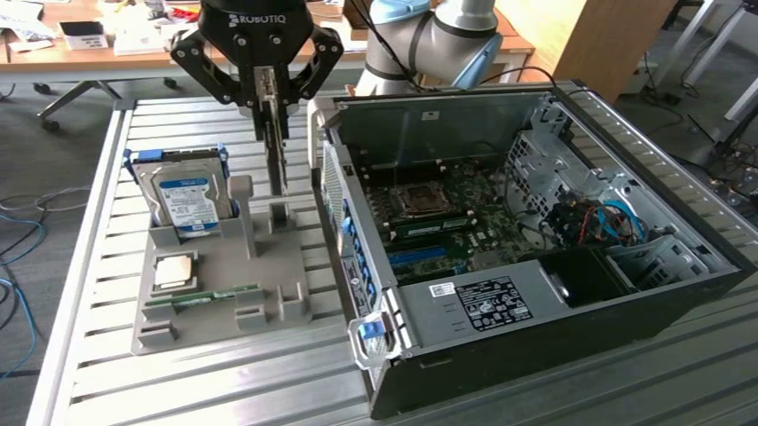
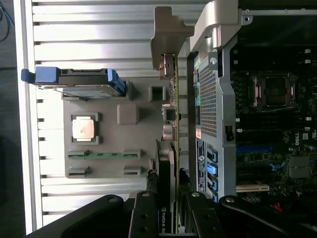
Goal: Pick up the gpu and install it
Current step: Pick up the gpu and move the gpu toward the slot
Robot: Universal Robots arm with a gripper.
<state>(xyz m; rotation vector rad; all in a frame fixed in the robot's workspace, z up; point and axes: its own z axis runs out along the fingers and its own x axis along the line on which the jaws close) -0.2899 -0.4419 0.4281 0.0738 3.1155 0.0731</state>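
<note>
Where the slatted metal bench takes up the exterior view's left, a grey holder tray rests on it. A hard drive with a blue-and-white label stands on edge at the tray's far left corner. Nearer the camera lies a square processor. Just in front of that is a narrow green memory stick.

Along the tray's right side, the gripper hangs from above with its fingers clamped on the gpu. The card is upright and edge-on. Its upper part is pinched between the fingers and the rest hangs straight down below them. Its lower end is clear of the tray's slot posts; how high it is over the tray cannot be judged.

In the wrist view the gpu runs away from the fingers as a thin green edge with a dark face, one finger on each flat side. It ends in its silver bracket and lies between the tray and the case wall. The grey arm rises behind the gripper.

At the exterior view's right, just beside the tray, stands the open computer case. Its motherboard is exposed, showing a processor socket and a blue expansion slot. A silver-grey power supply sits in the near corner.
</note>
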